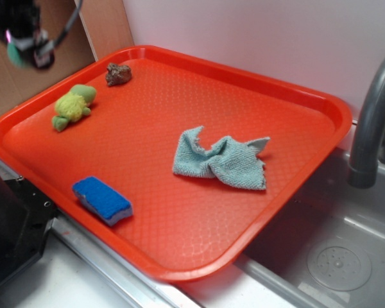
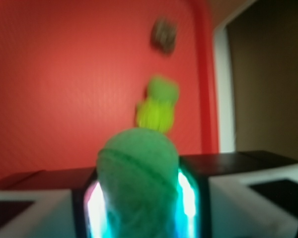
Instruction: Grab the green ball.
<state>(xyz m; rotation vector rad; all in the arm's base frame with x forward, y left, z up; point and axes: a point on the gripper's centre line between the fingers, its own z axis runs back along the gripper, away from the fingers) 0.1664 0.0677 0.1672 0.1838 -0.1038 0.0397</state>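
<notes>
The green ball (image 2: 137, 183) sits between the fingers (image 2: 187, 198) of the gripper (image 1: 27, 48), which hangs high above the far left corner of the red tray (image 1: 179, 269); the fingers are clenched on it from both sides. In the exterior view only a sliver of teal shows at the gripper. The ball looks like knitted yarn, so it is probably light, soft and a little squashy, with a rough surface that should not slip; holding it across its middle seems best. Below on the tray lie a plush turtle (image 1: 74, 106), a brown lump (image 1: 118, 74), a blue sponge (image 1: 102, 200) and a crumpled cloth (image 1: 221, 160). No writing or brand can be read.
</notes>
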